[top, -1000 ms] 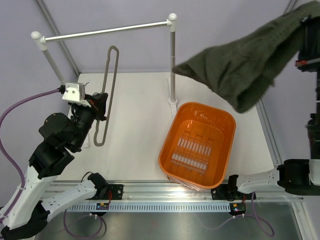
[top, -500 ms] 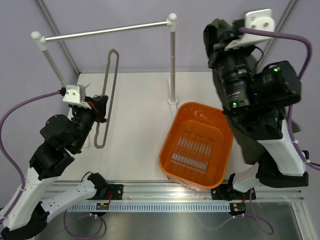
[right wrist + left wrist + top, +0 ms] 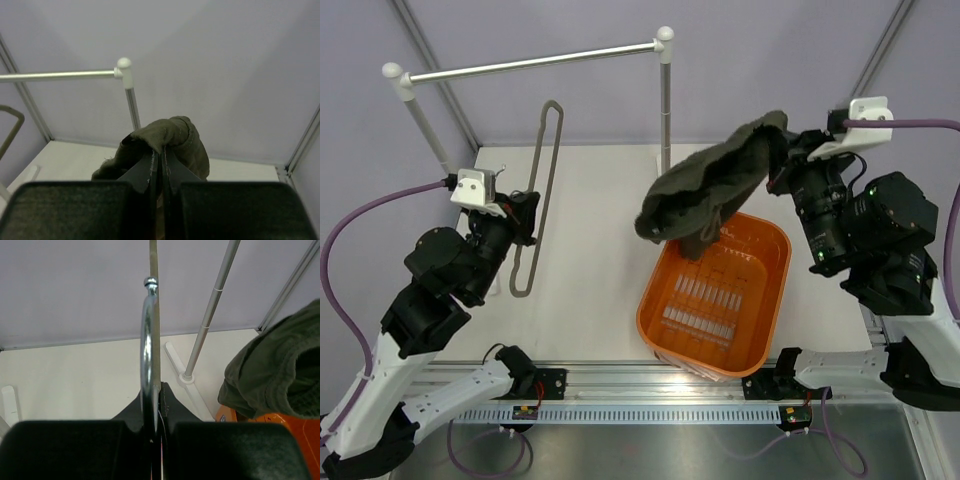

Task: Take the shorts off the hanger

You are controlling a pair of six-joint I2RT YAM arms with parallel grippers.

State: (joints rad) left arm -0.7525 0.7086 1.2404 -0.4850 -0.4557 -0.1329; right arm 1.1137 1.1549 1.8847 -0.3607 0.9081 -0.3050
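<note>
The dark olive shorts point(image 3: 715, 190) hang bunched from my right gripper point(image 3: 782, 160), which is shut on their cloth above the far rim of the orange basket point(image 3: 760, 325). In the right wrist view the cloth point(image 3: 170, 137) is pinched between the shut jaws of my right gripper point(image 3: 160, 162). The thin grey-brown hanger point(image 3: 542, 180) is bare and stands as a long narrow loop held by my left gripper point(image 3: 523, 215), shut on its hook end. In the left wrist view the metal hook point(image 3: 146, 340) rises from my left gripper point(image 3: 154, 395), with the shorts point(image 3: 280, 372) at the right.
A silver rail point(image 3: 530, 62) with white ball ends stands on two posts at the back; its right post point(image 3: 665, 130) is just left of the shorts. Frame struts run up the back corners. The basket sits at the right front of the white table point(image 3: 590, 250).
My right arm has swung down and left with the shorts, from high at the back right to just over the basket. The left gripper and hanger have stayed put.
</note>
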